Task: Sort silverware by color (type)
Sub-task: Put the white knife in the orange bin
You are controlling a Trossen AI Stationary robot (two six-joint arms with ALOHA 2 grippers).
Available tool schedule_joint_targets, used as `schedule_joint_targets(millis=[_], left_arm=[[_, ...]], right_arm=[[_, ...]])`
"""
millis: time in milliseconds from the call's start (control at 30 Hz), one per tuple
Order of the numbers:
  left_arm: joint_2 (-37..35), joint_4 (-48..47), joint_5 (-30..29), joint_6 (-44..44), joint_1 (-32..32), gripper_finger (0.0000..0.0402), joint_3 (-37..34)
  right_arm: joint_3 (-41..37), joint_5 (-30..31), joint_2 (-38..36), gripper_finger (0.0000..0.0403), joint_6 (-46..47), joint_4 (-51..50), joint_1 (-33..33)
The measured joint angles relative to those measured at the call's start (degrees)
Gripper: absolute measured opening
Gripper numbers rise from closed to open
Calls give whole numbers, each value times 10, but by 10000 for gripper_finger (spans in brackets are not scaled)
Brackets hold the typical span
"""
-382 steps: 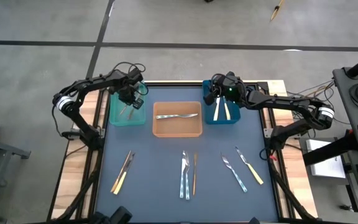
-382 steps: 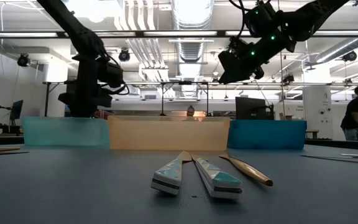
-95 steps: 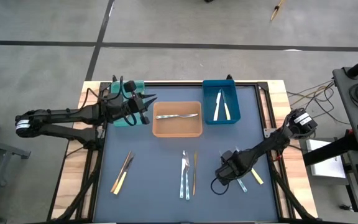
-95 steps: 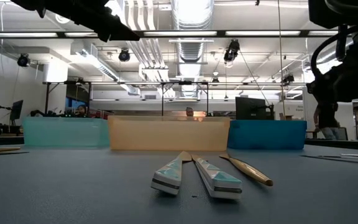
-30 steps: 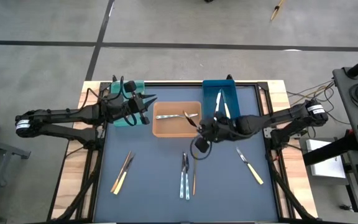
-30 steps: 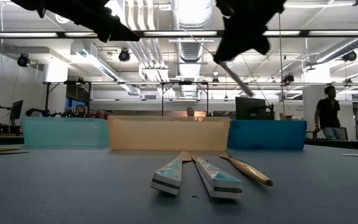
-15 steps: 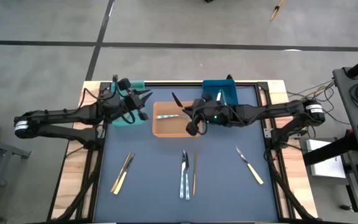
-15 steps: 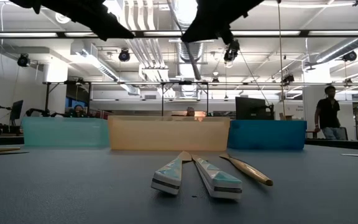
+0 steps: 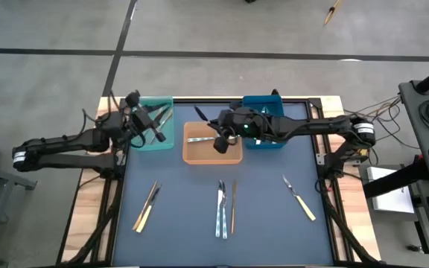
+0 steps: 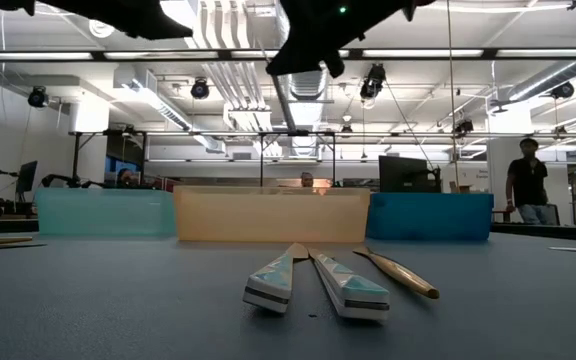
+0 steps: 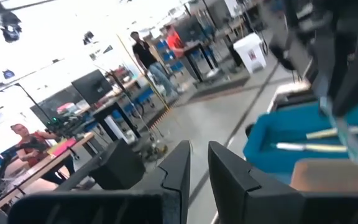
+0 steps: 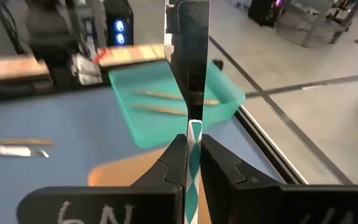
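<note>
My right gripper (image 9: 211, 128) is above the orange bin (image 9: 233, 158), shut on a silver utensil with a teal-patterned handle (image 12: 191, 50). A silver fork (image 9: 199, 139) lies in that bin. My left gripper (image 9: 162, 123) hovers over the teal bin (image 12: 166, 106), which holds two gold pieces. Its fingers (image 11: 179, 168) stand a narrow gap apart with nothing between them. More silverware lies on the mat: a pair at the left (image 9: 147, 205), three pieces in the middle (image 9: 226, 210) and a yellow-handled one at the right (image 9: 298, 197). My right gripper pinches the utensil's teal-patterned handle (image 12: 194, 155) between its two fingers. The fingers come nearly level from the table's right, and the utensil runs on along their line. Its silver end (image 9: 197, 112) sticks out past the fingertips toward the far left, clear of bin and table.
The blue bin (image 11: 272, 140) at the far right holds two cream-handled pieces; my right arm crosses above it. The three bins stand in a row along the far edge. People stand in the room beyond the table.
My right gripper has carried the utensil from over the mat's right side toward the far edge and the left, rising until it is above the orange bin. Its wrist has rolled, and the silver end now points to the far left. My left gripper has risen over the teal bin.
</note>
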Motion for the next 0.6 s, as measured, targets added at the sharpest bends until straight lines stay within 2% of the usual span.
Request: schedule_joint_targets(millis=[300, 467, 600], left_arm=[[-49, 1, -8, -11, 0, 40, -11], [-70, 0, -46, -17, 0, 40, -16], [-84, 1, -46, -16, 0, 40, -22]], right_arm=[[134, -14, 97, 18, -38, -155, -15], [177, -15, 131, 18, -44, -235, -21], [200, -15, 151, 18, -45, -293, -25]])
